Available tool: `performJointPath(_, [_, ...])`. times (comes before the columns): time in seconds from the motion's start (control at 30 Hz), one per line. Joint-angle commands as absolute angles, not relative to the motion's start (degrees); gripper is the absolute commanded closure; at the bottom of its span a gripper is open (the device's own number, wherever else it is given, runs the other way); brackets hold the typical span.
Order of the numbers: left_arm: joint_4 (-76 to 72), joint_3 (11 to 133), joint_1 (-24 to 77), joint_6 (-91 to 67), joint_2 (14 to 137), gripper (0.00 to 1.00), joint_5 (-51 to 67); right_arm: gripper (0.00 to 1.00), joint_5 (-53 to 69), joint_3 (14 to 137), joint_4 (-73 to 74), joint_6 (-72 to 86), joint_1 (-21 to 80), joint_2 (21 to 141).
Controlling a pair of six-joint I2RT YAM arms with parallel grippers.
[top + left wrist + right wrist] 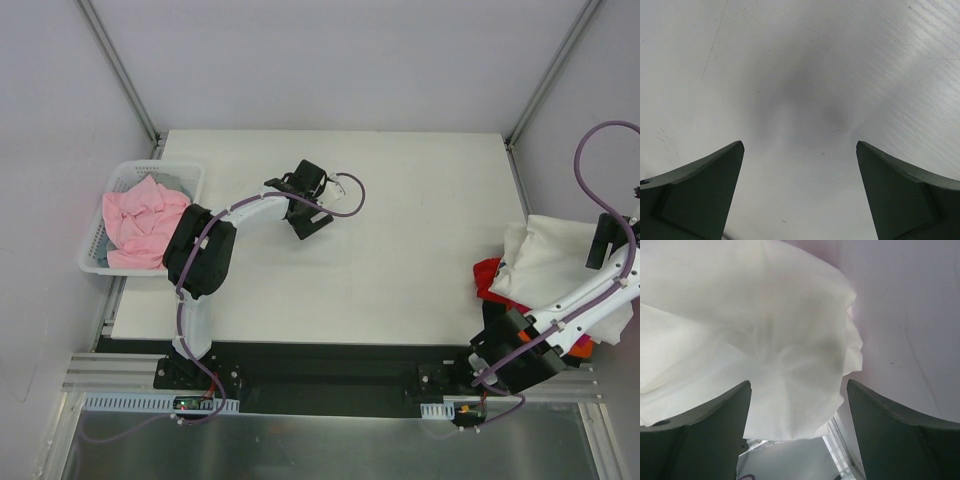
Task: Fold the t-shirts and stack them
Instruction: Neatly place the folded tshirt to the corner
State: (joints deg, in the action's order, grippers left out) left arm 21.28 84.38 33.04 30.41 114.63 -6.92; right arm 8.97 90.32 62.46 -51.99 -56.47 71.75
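A pale pink t-shirt (pixel 142 222) lies crumpled in the white lattice basket (pixel 96 262) at the table's left edge. A white t-shirt (pixel 556 262) lies on top of a pile at the right edge, over red (pixel 486 278) and orange (pixel 581 347) cloth. The white t-shirt (pixel 740 330) covers the left and middle of the right wrist view. My left gripper (pixel 318 202) is open and empty above the bare table (pixel 800 75) near its middle. My right gripper (pixel 604 240) is open, hovering over the white t-shirt, its jaws apart and holding nothing (pixel 797 405).
The basket hangs over the table's left edge. The pile of shirts hangs over the right edge, next to the metal frame rail (pixel 840 445). Grey walls and slanted frame posts (pixel 120 70) stand behind the table.
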Motion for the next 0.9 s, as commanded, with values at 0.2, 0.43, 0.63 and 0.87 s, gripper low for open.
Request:
performJointPath(0.2, [21.1, 83.8, 33.5, 29.4, 110.9, 0.04, -8.1, 0.20, 12.0, 82.9, 58.6, -50.0, -55.0, 74.1])
performJointPath(0.43, [21.2, 83.8, 33.4, 29.3, 110.5, 0.04, -8.6, 0.20, 10.4, 80.0, 54.1, -49.8, -55.0, 79.0])
performJointPath(0.63, [21.1, 83.9, 33.4, 29.4, 110.6, 0.04, -9.2, 0.20, 7.2, 79.4, 50.7, -51.0, -54.1, 83.1])
performJointPath(0.87, [21.1, 84.2, 33.5, 30.0, 110.7, 0.04, -10.8, 0.19, 6.9, 78.7, 49.0, -51.5, -52.9, 82.7])
